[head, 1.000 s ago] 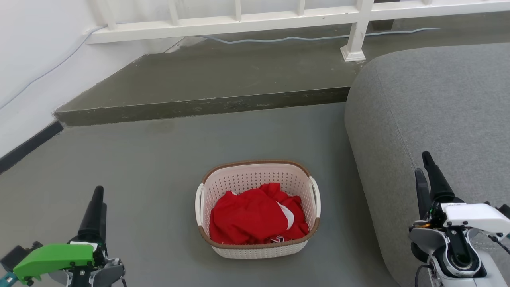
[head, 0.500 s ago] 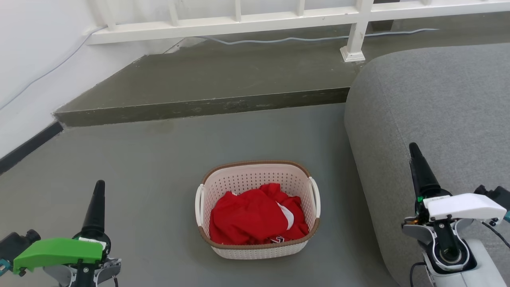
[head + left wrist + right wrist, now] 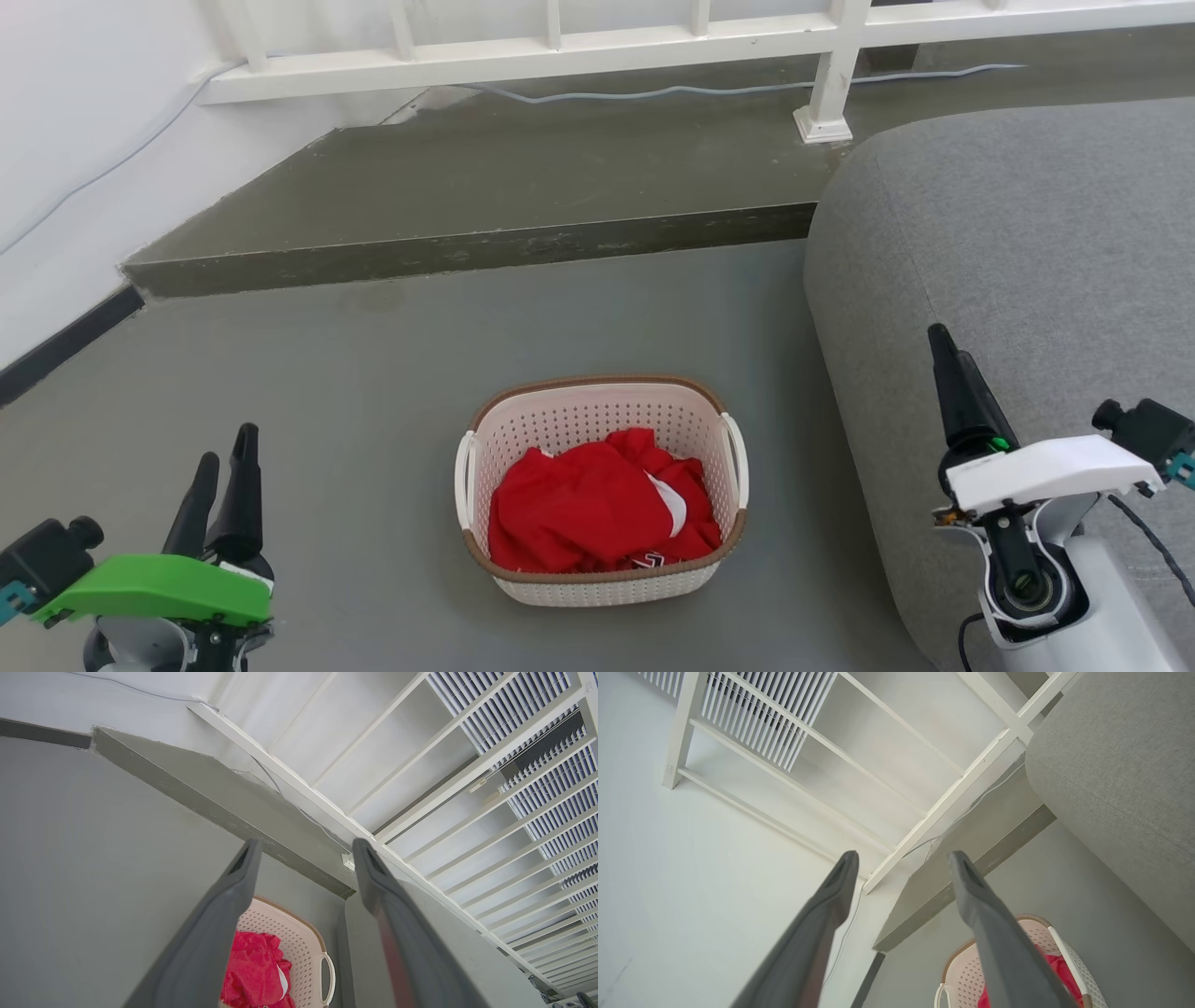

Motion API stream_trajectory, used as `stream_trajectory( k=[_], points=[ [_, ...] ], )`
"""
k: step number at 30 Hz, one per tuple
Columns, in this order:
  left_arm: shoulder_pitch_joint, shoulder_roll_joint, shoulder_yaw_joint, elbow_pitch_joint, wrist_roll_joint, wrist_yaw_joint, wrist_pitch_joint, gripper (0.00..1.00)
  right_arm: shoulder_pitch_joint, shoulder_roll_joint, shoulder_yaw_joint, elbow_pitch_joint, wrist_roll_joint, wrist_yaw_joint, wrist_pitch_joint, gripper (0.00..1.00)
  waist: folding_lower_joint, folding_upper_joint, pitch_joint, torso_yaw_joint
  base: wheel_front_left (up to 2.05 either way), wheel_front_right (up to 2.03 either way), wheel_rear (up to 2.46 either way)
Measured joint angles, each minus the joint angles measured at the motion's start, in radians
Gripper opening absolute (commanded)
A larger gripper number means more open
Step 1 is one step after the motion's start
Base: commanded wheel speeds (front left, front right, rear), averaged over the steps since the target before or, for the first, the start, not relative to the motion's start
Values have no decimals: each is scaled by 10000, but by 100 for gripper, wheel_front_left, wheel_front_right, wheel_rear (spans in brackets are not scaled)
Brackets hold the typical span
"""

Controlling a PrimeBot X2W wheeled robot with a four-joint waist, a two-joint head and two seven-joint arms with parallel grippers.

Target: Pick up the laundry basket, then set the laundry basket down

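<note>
Pick-up not begun: the laundry basket [image 3: 607, 588] sits on the floor [image 3: 373, 392] beside the sofa [image 3: 1008, 280] (red clothes [image 3: 579, 509] inside). Left gripper [image 3: 227, 448] and right gripper [image 3: 903, 856], fingers apart, empty, should next lower to its handles [image 3: 740, 462]

a: what's over on the right?
b: a grey fabric sofa [image 3: 1027, 233], rounded at the edge, standing on the grey floor [image 3: 373, 392].
a: and further back?
b: a low concrete step [image 3: 523, 168] with a white railing [image 3: 560, 47] on it. a pale cable [image 3: 672, 91] trails along beneath the rail.
a: left side?
b: white wall [image 3: 75, 112] with a dark skirting strip [image 3: 65, 341]. also a crumpled red garment [image 3: 579, 509], left of the sofa.
</note>
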State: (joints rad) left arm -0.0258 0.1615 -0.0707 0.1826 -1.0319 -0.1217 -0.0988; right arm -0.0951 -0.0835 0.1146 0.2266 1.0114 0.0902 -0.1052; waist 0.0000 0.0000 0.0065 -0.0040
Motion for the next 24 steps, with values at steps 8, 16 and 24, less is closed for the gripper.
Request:
stream_trajectory(
  k=[8,16,24],
  points=[
    [-10,82,-84,-173,1386,207,-301,100,-104,-144,380,-33,-1814,-462,-272,100,0,0,0,-7,0,0,0],
    [-13,42,-178,-293,2560,274,-593,100,-151,-132,828,-4,-3177,-836,-539,100,0,0,8,-5,0,0,0],
    [-13,-29,-176,-485,3657,311,-882,100,-209,-121,1200,-10,-4477,-1070,-803,100,0,0,36,-25,0,0,0]
  ],
)
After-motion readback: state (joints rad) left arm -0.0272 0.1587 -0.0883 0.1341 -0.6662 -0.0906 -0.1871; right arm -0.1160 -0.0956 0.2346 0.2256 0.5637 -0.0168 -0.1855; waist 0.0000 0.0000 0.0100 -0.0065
